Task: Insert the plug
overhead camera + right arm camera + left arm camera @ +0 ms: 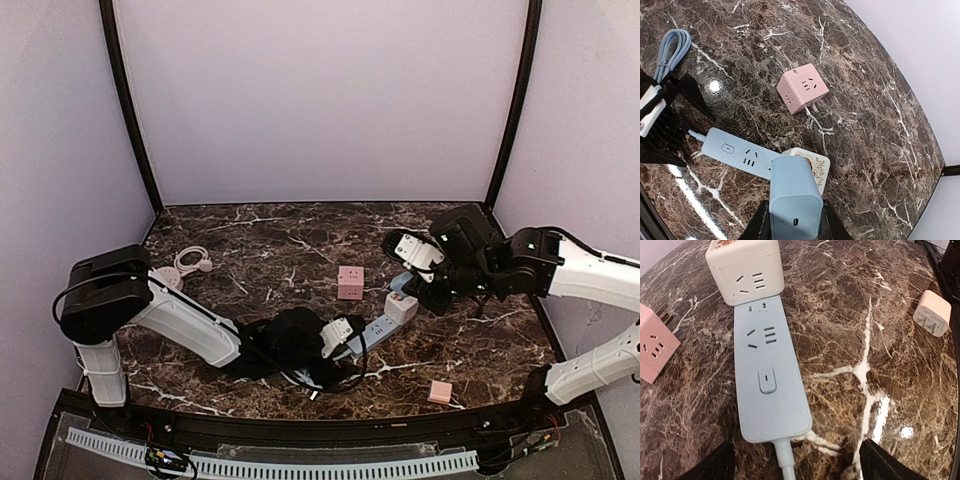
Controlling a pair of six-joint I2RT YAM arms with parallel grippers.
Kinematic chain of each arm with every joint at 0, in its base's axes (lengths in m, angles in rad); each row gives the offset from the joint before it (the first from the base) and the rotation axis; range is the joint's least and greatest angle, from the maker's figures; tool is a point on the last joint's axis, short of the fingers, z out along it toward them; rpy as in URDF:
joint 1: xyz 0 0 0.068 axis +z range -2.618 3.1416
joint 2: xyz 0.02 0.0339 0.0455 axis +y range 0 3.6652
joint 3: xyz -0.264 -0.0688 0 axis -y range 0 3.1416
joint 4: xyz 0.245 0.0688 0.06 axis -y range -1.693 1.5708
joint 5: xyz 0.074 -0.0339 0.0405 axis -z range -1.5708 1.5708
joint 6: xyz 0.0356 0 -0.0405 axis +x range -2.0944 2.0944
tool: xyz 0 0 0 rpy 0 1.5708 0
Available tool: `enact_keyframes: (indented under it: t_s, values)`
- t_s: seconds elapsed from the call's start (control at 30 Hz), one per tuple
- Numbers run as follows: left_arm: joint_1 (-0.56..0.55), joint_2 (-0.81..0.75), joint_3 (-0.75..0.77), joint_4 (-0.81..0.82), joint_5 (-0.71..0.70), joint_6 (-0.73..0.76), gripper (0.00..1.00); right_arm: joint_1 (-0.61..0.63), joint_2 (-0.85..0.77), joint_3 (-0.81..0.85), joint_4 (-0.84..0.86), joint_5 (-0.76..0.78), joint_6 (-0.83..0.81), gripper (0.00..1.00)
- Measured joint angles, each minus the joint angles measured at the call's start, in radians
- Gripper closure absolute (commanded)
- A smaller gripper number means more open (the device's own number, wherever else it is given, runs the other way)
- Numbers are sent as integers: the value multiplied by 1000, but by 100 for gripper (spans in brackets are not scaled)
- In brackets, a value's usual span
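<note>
**A:** Where is the blue plug (pixel 794 185)?
**B:** Off the surface (pixel 270 250), pinched on its flanks by the right gripper (pixel 796 227). It hangs above the far end of the pale blue power strip (pixel 775 410), roughly over the white cube adapter (pixel 745 270) that sits on that end.
**A:** So nothing is in yet?
**B:** Not as I judge it. The pick-up looks done — aligning and pushing in are left. The strip's free socket (pixel 760 335), between the cube and the switch (pixel 767 380), is unoccupied in the left wrist view.
**A:** Are the prongs facing down?
**B:** I can't tell — the plug's own body hides them from the right wrist camera.
**A:** And the left gripper (pixel 797 460)?
**B:** Spread wide, one finger either side of the strip's cable end, touching nothing that I can see. It seems placed to steady the strip.
**A:** Anything else about?
**B:** A pink cube adapter (pixel 350 282) lies apart from the strip, and a small pink charger (pixel 440 391) sits near the front edge.
</note>
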Motion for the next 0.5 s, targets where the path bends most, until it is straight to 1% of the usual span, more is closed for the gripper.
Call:
enact_keyframes:
  t_s: [0.03, 0.23, 0.4, 0.5]
  values:
    - [3, 9, 10, 1, -3, 8, 24, 1, -4, -2, 3, 2, -8, 100]
    - [24, 68, 50, 14, -37, 49, 35, 5, -10, -2, 10, 21, -41, 100]
    - [36, 92, 63, 47, -42, 80, 40, 5, -10, -2, 10, 20, -59, 100]
    - [36, 105, 67, 74, -34, 98, 47, 7, -9, -2, 10, 19, -77, 100]
